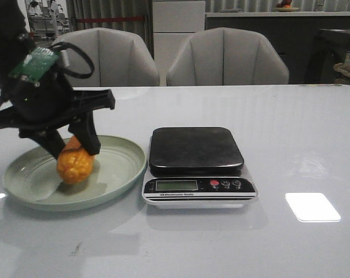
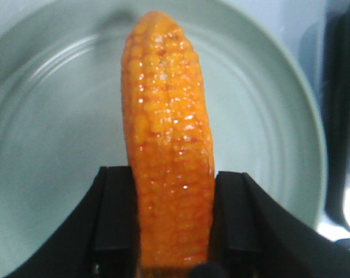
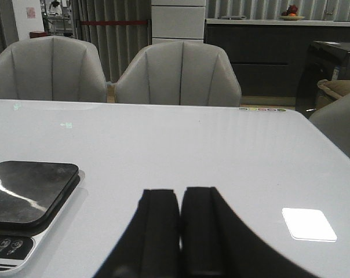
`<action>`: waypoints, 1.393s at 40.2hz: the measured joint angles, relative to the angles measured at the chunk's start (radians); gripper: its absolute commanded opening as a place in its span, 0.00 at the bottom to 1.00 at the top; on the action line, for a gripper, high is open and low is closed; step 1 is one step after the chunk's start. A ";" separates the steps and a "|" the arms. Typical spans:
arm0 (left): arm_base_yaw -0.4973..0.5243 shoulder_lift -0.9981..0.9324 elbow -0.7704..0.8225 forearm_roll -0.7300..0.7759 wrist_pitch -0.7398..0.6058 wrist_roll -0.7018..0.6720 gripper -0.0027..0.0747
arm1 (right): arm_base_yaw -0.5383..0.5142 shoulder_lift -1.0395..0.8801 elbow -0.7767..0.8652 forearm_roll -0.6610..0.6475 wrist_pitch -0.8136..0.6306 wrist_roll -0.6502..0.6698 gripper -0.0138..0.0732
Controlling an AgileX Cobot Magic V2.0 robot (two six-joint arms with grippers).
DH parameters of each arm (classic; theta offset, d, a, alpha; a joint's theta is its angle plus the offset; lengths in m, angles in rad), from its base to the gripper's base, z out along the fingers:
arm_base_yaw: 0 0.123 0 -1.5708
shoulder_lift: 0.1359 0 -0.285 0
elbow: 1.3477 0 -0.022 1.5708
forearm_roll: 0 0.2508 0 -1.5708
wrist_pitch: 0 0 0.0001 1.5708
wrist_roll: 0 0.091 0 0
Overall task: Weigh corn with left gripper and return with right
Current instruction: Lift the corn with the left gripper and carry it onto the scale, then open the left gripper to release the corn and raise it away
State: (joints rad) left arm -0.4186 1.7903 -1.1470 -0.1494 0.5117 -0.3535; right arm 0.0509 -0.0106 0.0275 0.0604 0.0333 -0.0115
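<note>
**Corn gripped over the plate**

I have the corn (image 1: 75, 164) in the pale green plate (image 1: 123, 174), just left of the scale (image 1: 196, 167). The left gripper (image 1: 74, 147) is clamped on its sides. My left wrist view shows both fingers (image 2: 114, 223) pressed against the kernels (the front view also shows that contact). The right gripper (image 3: 181, 223) shows only in its own wrist view, fingers together and holding nothing, over bare table (image 1: 302, 145) right of the scale.
</note>
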 measured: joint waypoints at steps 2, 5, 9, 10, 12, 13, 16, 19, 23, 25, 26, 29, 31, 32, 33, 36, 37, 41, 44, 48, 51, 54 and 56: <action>-0.016 0.002 -0.037 0.000 0.010 0.006 0.20 | 0.000 0.000 0.000 0.000 0.000 0.000 0.35; -0.050 0.002 -0.095 0.000 0.016 0.014 0.20 | 0.000 0.000 0.000 0.000 0.000 0.000 0.35; -0.096 0.009 -0.156 0.000 0.020 0.016 0.21 | 0.000 0.000 0.000 0.000 0.000 0.000 0.35; -0.110 0.015 -0.173 -0.004 0.020 0.016 0.21 | 0.000 0.000 0.000 0.000 0.000 0.000 0.35; -0.129 0.027 -0.197 -0.013 0.020 0.018 0.21 | 0.000 0.000 0.000 0.000 0.000 0.000 0.35; -0.139 0.037 -0.211 -0.022 0.020 0.018 0.21 | 0.000 0.000 0.000 0.000 0.000 0.000 0.35; -0.161 0.068 -0.241 -0.043 0.022 0.018 0.22 | 0.000 0.000 0.000 0.000 0.000 0.000 0.35; -0.181 0.102 -0.264 -0.055 0.026 0.020 0.22 | 0.000 0.000 0.000 0.000 0.000 0.000 0.35; -0.212 0.147 -0.290 -0.066 0.028 0.020 0.22 | 0.000 0.000 0.000 0.000 0.000 0.000 0.35; -0.224 0.161 -0.298 -0.069 0.022 0.020 0.23 | 0.000 0.000 0.000 0.000 0.000 0.000 0.35; -0.231 0.170 -0.303 -0.069 0.018 0.020 0.23 | 0.000 0.000 0.000 0.000 0.000 0.000 0.35; -0.243 0.188 -0.314 -0.081 0.008 0.020 0.27 | 0.000 0.000 0.000 0.000 0.000 0.000 0.35; -0.247 0.200 -0.321 -0.098 -0.003 0.020 0.34 | 0.000 0.000 0.000 0.000 0.000 0.000 0.35; -0.247 0.206 -0.322 -0.105 -0.005 0.020 0.39 | 0.000 0.000 0.000 0.000 0.000 0.000 0.35; -0.247 0.212 -0.324 -0.115 -0.010 0.020 0.46 | 0.000 0.000 0.000 0.000 0.000 0.000 0.35; -0.247 0.226 -0.326 -0.128 -0.022 0.020 0.67 | 0.000 0.000 0.000 0.000 0.000 0.000 0.35; -0.247 0.227 -0.328 -0.131 -0.024 0.020 0.76 | 0.000 0.000 0.000 0.000 0.000 0.000 0.35; -0.247 0.229 -0.330 -0.134 -0.024 0.020 0.86 | 0.000 0.000 0.000 0.000 0.000 0.000 0.35; -0.247 0.229 -0.334 -0.134 -0.020 0.021 0.86 | 0.000 0.000 0.000 0.000 0.000 0.000 0.35; -0.247 0.226 -0.337 -0.129 -0.013 0.021 0.86 | 0.000 0.000 0.000 0.000 0.000 0.000 0.35; -0.247 0.205 -0.337 -0.106 -0.009 0.021 0.86 | 0.000 0.000 0.000 0.000 0.000 0.000 0.35; -0.247 0.164 -0.337 -0.070 0.000 0.021 0.86 | 0.000 0.000 0.000 0.000 0.000 0.000 0.35; -0.247 0.136 -0.337 -0.047 0.009 0.021 0.86 | 0.000 0.000 0.000 0.000 0.000 0.000 0.35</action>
State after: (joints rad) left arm -0.6654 1.9258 -1.4838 -0.1966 0.5203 -0.3320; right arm 0.0509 -0.0106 0.0275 0.0604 0.0333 -0.0115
